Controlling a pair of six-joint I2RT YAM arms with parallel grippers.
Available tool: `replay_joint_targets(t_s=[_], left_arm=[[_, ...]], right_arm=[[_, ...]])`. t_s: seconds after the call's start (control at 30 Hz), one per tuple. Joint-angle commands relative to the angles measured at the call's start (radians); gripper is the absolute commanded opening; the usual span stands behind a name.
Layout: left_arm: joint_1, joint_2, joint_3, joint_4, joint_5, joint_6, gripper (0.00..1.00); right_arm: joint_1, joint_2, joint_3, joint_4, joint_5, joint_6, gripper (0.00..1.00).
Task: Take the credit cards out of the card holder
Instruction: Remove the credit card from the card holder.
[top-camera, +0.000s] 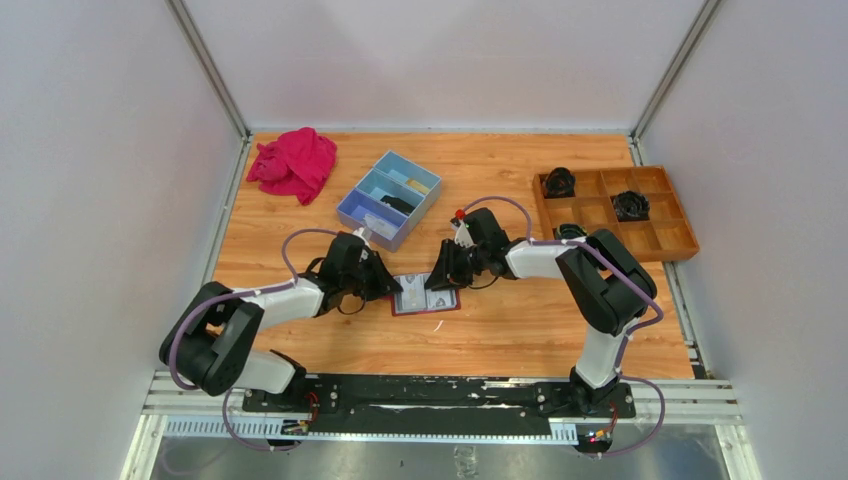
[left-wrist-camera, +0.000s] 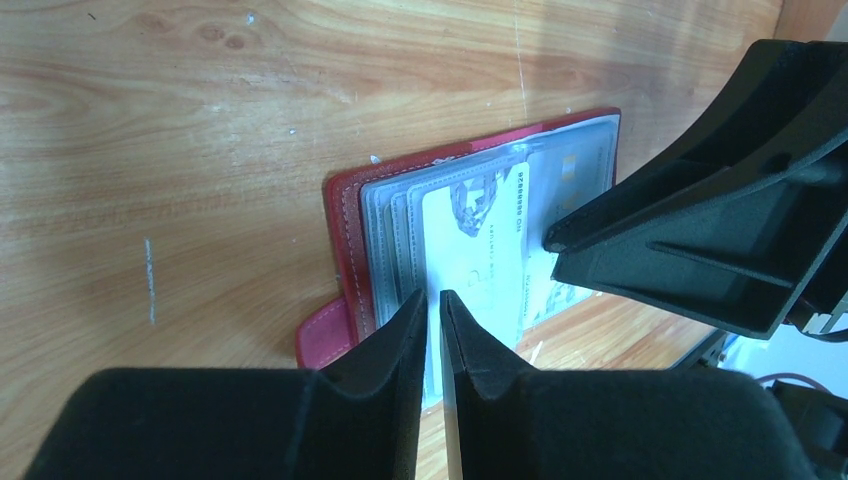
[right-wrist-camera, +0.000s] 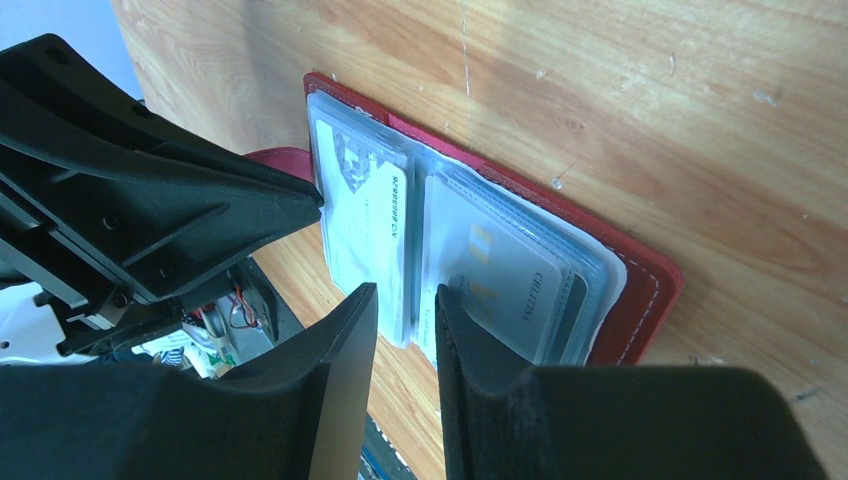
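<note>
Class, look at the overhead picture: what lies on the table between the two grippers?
The open card holder, its credit cards still in the pockets, lies between the left gripper and right gripper.

Both arms reach inward from their bases, elbows bent, wrists meeting near the table's centre. The left gripper (top-camera: 385, 288) points toward 3 o'clock, its fingers (left-wrist-camera: 405, 330) nearly closed. The right gripper (top-camera: 441, 277) points toward 9 o'clock, jaws a narrow gap apart.

Card holder (top-camera: 425, 296) edges under both arms; card print illegible.
</note>
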Motion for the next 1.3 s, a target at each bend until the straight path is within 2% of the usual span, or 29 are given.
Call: replay_joint_targets(t_s=[0.0, 0.87, 1.27], left_arm=[[0.001, 0.006, -0.039, -0.084, -0.043, 0.019, 0.17], [-0.055, 0.083, 0.061, -0.082, 0.048, 0.068, 0.16], [-0.062, 0.113, 0.088, -0.081, 0.069, 0.079, 0.08]], right_arm=[[-0.014, 0.019, -0.019, -0.002, -0.007, 0.000, 0.32], [-0.043, 0.008, -0.024, -0.008, -0.007, -0.009, 0.33], [-0.054, 0.037, -0.050, 0.073, -0.069, 0.030, 0.29]])
